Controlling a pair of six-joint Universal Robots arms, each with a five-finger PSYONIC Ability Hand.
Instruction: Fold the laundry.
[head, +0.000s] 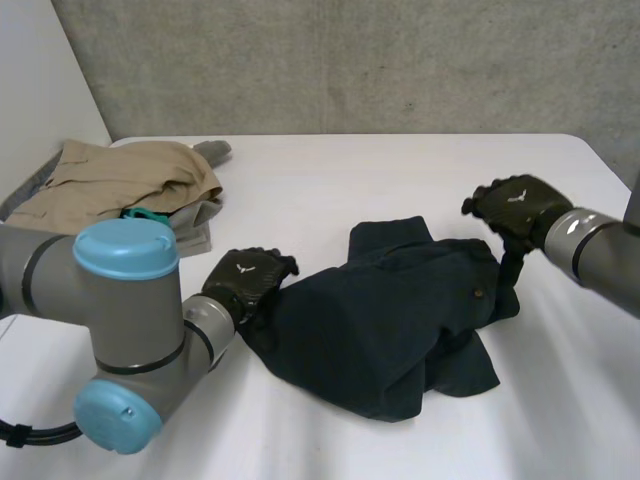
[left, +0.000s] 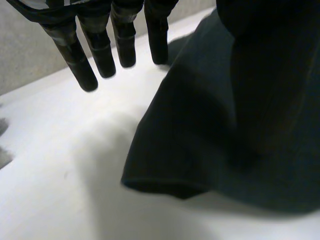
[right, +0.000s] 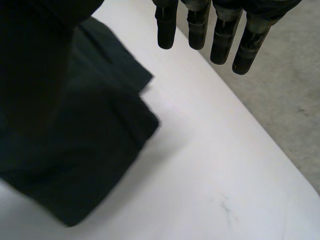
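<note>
Judging by the way it slumps, the dark garment (head: 385, 325) in front of you is soft, light and limp. It lies crumpled near the middle of the table (head: 330, 180), a little toward the right edge, with several layers bunched over one another and no flat outline yet. Expect it to sag and drape from wherever you lift it and to hold no shape of its own. It will probably drag across the tabletop rather than slide freely, so a pull on one side may draw the whole heap along.

Your left hand (head: 250, 280) sits at the garment's left edge. Its fingers (left: 102, 55) are straight and spread above bare table just beside the cloth, gripping nothing. Your right hand (head: 515, 208) hovers by the garment's far right corner, and its fingers (right: 220, 35) are also straight and apart, reaching inward from the table's right edge with nothing between them.

Take hold at the stitched hem (left: 165, 185), which rolls up near your left fingertips, since that thicker rim should give a firmer pinch than the loose middle. Do the same at the corner under your right hand. Catch only the layer you want, because the folds are stacked. Spread the cloth flat before you crease it.

The beige clothes (head: 120, 180) piled at the far left corner are well apart, so leave them alone
</note>
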